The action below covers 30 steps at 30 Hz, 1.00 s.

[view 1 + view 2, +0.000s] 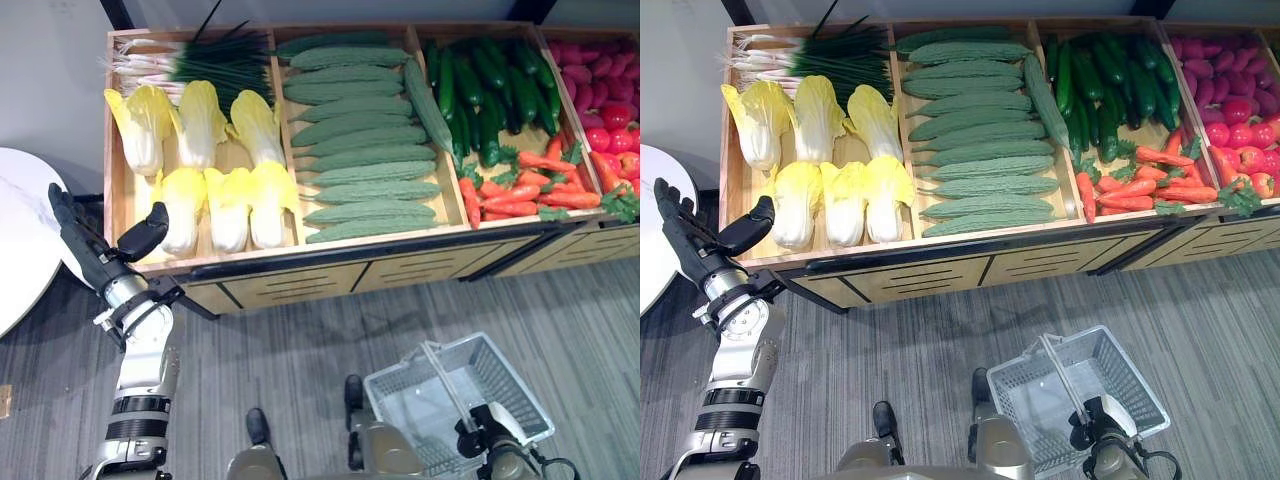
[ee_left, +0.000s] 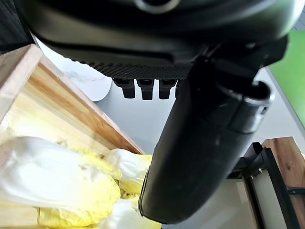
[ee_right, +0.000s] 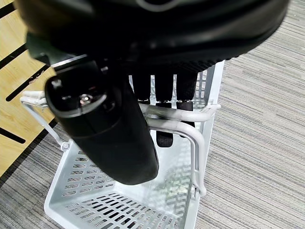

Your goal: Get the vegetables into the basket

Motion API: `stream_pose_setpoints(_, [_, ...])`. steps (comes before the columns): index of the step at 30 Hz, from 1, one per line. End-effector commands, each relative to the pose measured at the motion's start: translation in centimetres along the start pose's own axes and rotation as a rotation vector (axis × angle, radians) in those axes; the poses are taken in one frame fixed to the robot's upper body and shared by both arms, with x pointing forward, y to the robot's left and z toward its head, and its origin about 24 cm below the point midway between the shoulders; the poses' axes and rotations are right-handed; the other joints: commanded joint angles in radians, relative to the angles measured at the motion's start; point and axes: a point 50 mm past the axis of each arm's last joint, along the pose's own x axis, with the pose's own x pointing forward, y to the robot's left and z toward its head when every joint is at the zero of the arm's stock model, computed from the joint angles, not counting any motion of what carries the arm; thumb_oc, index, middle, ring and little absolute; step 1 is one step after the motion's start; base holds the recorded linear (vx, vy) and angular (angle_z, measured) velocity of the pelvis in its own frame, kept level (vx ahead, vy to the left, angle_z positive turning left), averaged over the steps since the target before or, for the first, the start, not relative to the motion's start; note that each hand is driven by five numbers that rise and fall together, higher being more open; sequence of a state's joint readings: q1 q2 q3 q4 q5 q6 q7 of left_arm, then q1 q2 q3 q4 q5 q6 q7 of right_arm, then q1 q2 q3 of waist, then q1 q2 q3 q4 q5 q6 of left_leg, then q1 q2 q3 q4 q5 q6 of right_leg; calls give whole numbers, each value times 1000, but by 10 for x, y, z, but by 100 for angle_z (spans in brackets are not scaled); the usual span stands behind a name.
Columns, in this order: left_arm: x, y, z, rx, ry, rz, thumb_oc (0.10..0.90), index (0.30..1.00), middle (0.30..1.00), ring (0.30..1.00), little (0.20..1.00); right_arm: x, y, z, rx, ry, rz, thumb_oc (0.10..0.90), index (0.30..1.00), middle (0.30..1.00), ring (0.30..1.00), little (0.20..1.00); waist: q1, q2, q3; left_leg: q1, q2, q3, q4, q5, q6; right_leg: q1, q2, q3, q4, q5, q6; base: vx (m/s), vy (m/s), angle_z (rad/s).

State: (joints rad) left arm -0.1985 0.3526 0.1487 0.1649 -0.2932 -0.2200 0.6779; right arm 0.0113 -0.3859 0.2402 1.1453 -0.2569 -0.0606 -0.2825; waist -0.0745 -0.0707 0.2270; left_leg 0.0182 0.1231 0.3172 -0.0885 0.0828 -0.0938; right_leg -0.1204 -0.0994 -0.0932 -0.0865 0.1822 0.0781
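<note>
Nearest the camera: a light grey plastic basket low over the grey carpet, carried by the right hand, fingers curled round its two white handles. Nothing visible inside the basket.

Beyond it, a long wooden display stand split into compartments. At the far left compartment, Chinese cabbages in two rows, with green onions behind them. Next along, bitter gourds stacked in a column; then cucumbers with carrots in front; at the far right, red and purple produce, too small to name surely.

Left hand raised at the stand's front left corner, fingers straight and thumb spread, holding nothing, just beside the front row of cabbages but apart from them. White round table to the left of that hand.
</note>
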Motion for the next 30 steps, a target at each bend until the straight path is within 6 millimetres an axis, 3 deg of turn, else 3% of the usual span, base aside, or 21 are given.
stream_pose_setpoints(1, [19, -8, 38, -18, -222, -13, 900, 1000, 1000, 1000, 1000, 0, -13, -15, 8, 36, -58, 400, 300, 300, 300, 300, -13, -23, -44, -15, 10, -25, 1, -14, -15, 35, -55, 15, 10, -49, 95, 0, 0, 0])
stream_pose_setpoints(12, [31, -21, 13, 58, -95, -9, 900, 1000, 1000, 1000, 1000, 3, -15, -5, -29, 16, -65, 400, 300, 300, 300, 300, -31, -32, -28, -39, 9, -8, 1, -9, -15, -6, -55, 35, 13, -33, 100, -16, 15, -4])
stream_pose_setpoints(28, [39, -34, 3, 162, -46, -36, 900, 1000, 1000, 1000, 1000, 8, -22, 6, -50, -6, -94, 400, 300, 300, 300, 300, -42, -35, -18, -65, 5, 2, 1, -5, -13, -50, -55, 56, 26, -27, 101, 5, 10, -4])
stream_pose_setpoints(30, [38, -37, -6, 181, 4, -43, 900, 1000, 1000, 1000, 1000, 8, -23, 8, -61, -9, -98, 400, 300, 300, 300, 300, -47, -34, -20, -67, 6, 5, 1, -6, -12, -55, -54, 60, 29, -28, 102, 18, 12, 0])
